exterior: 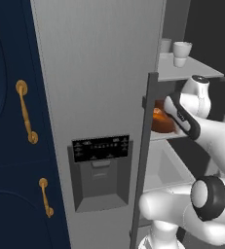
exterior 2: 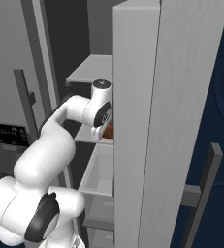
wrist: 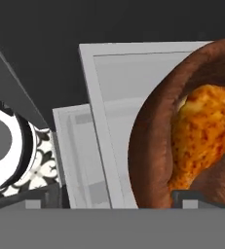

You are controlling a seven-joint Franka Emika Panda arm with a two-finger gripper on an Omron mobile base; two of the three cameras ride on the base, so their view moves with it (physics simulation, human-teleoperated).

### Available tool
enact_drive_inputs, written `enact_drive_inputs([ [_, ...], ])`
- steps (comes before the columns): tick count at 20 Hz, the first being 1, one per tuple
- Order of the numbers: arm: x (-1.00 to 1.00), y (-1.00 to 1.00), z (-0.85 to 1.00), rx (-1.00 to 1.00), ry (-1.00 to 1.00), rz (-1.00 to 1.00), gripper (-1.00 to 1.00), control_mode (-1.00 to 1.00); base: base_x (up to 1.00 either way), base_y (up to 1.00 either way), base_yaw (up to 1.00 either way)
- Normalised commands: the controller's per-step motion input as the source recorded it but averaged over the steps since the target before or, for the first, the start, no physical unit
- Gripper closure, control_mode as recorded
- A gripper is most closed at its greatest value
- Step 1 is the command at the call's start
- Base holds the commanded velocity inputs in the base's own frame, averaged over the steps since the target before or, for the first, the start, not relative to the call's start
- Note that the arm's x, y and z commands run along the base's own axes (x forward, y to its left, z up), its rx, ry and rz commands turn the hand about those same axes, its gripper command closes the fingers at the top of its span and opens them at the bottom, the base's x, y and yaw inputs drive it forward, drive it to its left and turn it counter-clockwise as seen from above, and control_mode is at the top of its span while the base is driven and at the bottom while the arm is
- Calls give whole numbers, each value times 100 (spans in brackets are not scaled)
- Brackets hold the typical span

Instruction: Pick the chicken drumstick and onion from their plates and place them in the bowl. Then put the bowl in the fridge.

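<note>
**Fridge interior, bowl on shelf**

Inside the fridge (exterior: 104, 73), one bowl (wrist: 158, 141) sits at a white shelf's (wrist: 114, 112) edge, holding one chicken drumstick (wrist: 204, 136). Two white cups (exterior: 181, 52) stand on the shelf above. The gripper's (wrist: 109, 197) jaws are released, straddling the bowl's rim.

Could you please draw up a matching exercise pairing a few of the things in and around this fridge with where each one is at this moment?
Things:
1. chicken drumstick
2. bowl
3. white cups
4. dispenser panel

Places:
A. on the upper fridge shelf
B. set in the grey fridge door
C. inside the brown bowl
D. on a white shelf inside the fridge, below the cups

Pairs: 1-C, 2-D, 3-A, 4-B
</note>
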Motion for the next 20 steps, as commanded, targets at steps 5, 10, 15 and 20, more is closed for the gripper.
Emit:
enact_drive_inputs([
  [5,-62,0,51,0,-1,-14,-100,-100,0,0,0],
  [10,-73,-1,57,0,0,-17,-100,-100,0,0,0],
  [15,-69,0,66,0,0,-20,-100,-100,0,0,0],
  [20,-62,3,65,3,0,-15,-100,-100,0,0,0],
])
